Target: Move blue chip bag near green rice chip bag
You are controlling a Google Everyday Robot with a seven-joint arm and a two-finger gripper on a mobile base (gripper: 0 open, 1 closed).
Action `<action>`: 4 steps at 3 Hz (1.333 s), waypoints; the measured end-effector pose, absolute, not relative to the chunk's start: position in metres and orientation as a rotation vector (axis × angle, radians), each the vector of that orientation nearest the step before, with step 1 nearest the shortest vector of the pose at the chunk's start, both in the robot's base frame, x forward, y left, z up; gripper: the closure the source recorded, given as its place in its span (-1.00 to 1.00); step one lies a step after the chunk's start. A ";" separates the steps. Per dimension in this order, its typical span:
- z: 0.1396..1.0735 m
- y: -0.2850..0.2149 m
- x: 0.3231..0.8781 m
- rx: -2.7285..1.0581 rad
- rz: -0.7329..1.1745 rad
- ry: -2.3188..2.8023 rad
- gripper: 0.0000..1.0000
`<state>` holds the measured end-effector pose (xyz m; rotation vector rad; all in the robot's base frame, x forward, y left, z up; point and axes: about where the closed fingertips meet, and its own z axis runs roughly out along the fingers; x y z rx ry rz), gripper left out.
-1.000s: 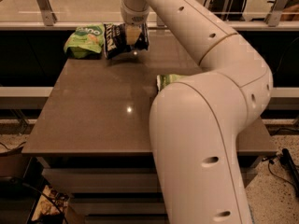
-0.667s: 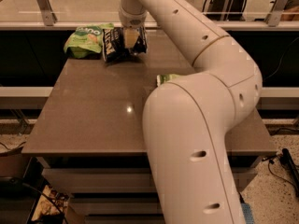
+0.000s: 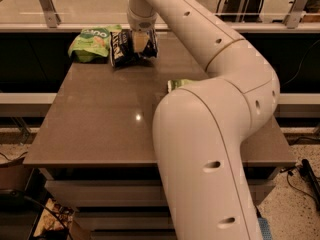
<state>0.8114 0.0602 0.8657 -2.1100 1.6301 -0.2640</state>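
The blue chip bag [image 3: 121, 50], dark navy with white lettering, is at the far left of the table, right beside the green rice chip bag [image 3: 92, 43], their edges almost touching. My gripper [image 3: 141, 43] reaches down from above and is opening at the right part of the blue chip bag, releasing it at the table surface. The arm [image 3: 210, 134] fills the right half of the view and hides much of the table there.
A pale green bag [image 3: 177, 84] peeks out from behind the arm near the table's middle. The brown table [image 3: 105, 129] has a metal rail [image 3: 47, 6] and a glass barrier behind its far edge. Shelves and cables sit below.
The gripper has begun to open, releasing the blue chip bag beside the green rice chip bag.
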 end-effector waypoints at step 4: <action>0.854 0.064 0.813 -2.123 -0.254 1.634 -1.00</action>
